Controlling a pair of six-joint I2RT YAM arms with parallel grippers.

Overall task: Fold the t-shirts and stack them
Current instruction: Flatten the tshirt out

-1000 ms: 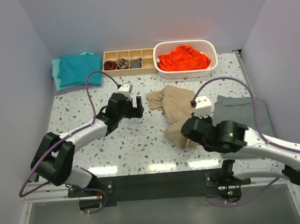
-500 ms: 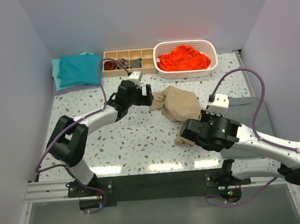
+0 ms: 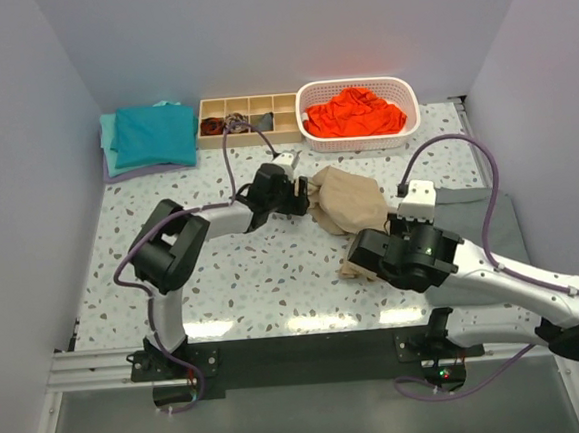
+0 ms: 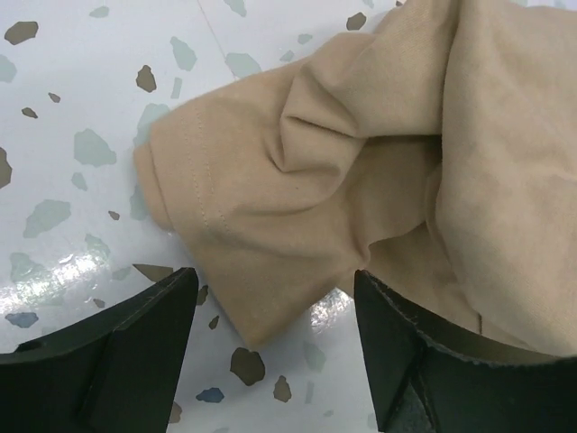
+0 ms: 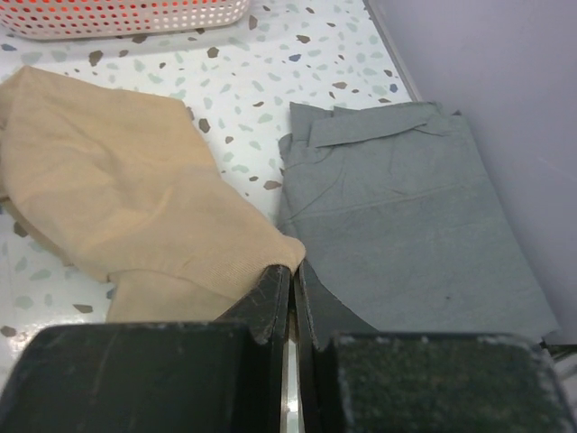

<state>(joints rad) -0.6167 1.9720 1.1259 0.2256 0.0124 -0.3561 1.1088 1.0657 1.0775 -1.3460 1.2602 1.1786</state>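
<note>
Though bunched, creased tan t-shirt (image 3: 352,199)

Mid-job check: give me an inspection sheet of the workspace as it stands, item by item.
Surface: speckled tabletop, glare strip near the front edge.
Job's things: tan t-shirt crumpled mid-table; teal t-shirts folded far left; orange-red t-shirt heaped in white basket.
Clutter: wooden divider tray with small dark rolls; grey cloth flat at right.
Grippers: left gripper open, fingers either side of the tan hemmed edge; right gripper shut, apparently pinching the tan shirt's corner.
Cables: purple cables loop above both arms.
Surroundings: plain walls on three sides; nothing else seen.
</note>
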